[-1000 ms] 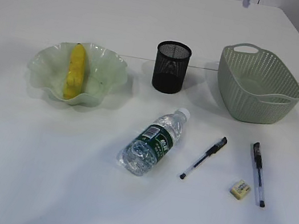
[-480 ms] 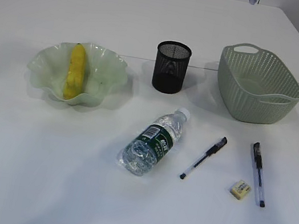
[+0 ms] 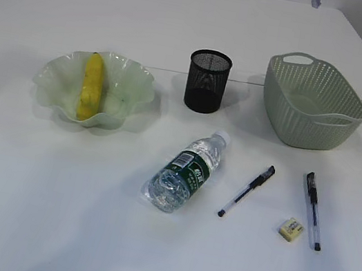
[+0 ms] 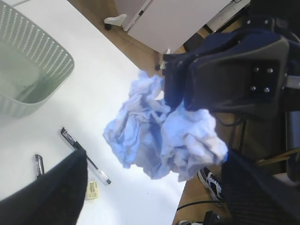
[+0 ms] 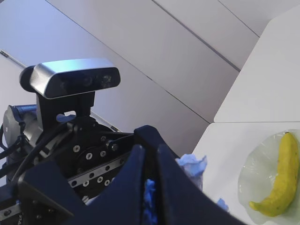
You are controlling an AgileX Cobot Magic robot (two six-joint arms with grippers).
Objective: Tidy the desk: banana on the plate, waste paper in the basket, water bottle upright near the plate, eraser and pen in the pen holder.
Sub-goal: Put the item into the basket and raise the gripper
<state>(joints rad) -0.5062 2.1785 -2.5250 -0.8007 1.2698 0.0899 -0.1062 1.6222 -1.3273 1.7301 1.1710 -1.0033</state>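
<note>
I note crumpled pale-blue waste paper [image 4: 164, 136], rough and matt. White worktop [image 3: 48, 210]: smooth, faint sheen. Black pen holder [image 3: 207, 81]: metal mesh. Sage-green woven-pattern basket [image 3: 313, 103]: matt plastic. Clear bottle [image 3: 185, 171]: glossy plastic. Wavy green plate [image 3: 129, 91]: translucent, glossy.

The left gripper [image 4: 154, 161] has its jaws spread wide, one dark finger [image 4: 61, 192] on each side of the waste paper [image 4: 159, 136]. Neither finger clearly presses on the paper. The right gripper [image 5: 149, 154] comes at the same paper from the opposite side. Its two fingers are pressed together with no gap showing, and its tip meets the upper edge of the wad. The two wrists face each other across the paper. The left arm's wrist camera [image 5: 75, 79] looks straight toward the right gripper, just behind the paper.
</note>
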